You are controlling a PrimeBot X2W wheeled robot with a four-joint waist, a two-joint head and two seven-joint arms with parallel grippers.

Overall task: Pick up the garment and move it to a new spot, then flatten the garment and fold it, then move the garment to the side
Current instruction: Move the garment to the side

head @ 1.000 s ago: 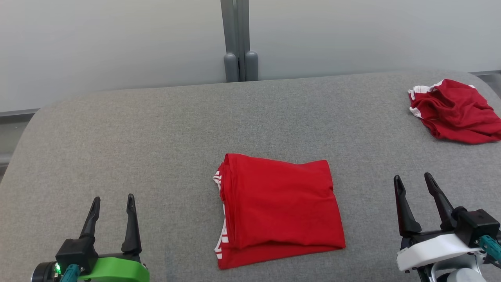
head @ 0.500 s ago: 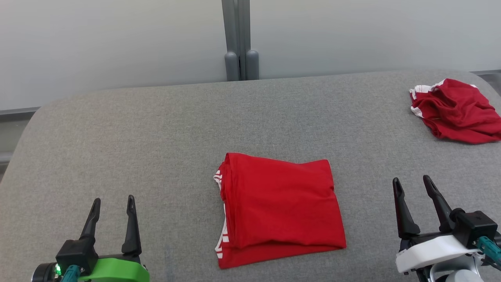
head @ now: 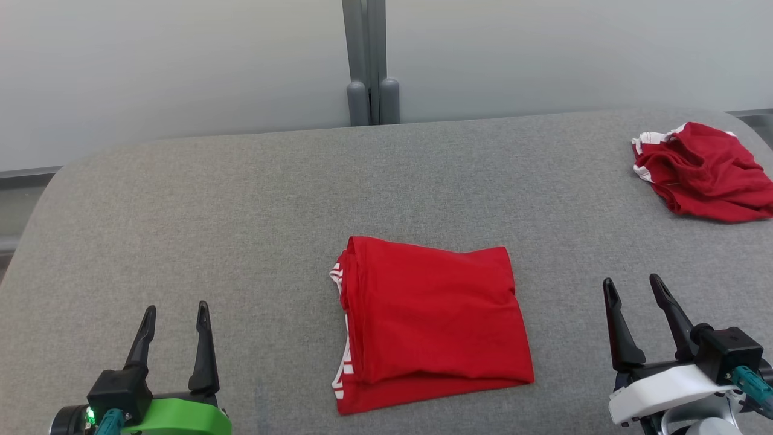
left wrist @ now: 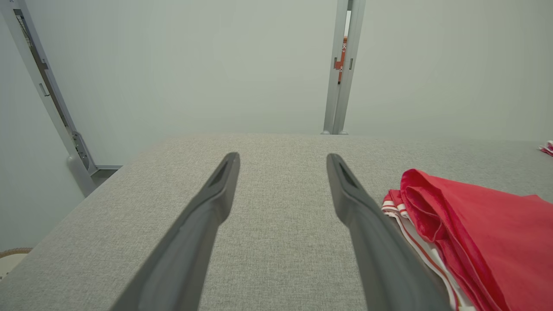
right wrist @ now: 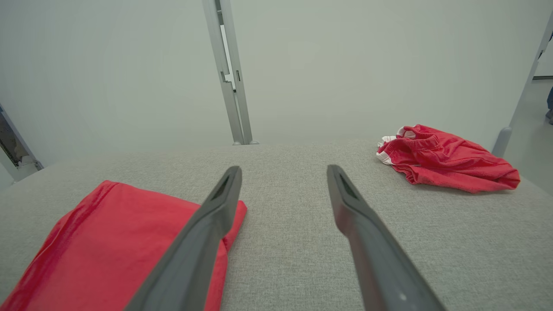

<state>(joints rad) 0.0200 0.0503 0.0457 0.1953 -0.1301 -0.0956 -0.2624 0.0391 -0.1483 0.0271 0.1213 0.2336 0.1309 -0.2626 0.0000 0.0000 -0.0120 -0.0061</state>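
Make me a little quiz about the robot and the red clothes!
1. True or false: the folded garment lies between the left gripper and the right gripper.
2. Where is the crumpled garment? A: at the table's far right. B: at its far left. C: in a gripper.
3. Fill in: both grippers are ____.
Key: 1 true; 2 A; 3 open.

A grey fabric-covered table stands before pale wall panels split by a grey post.
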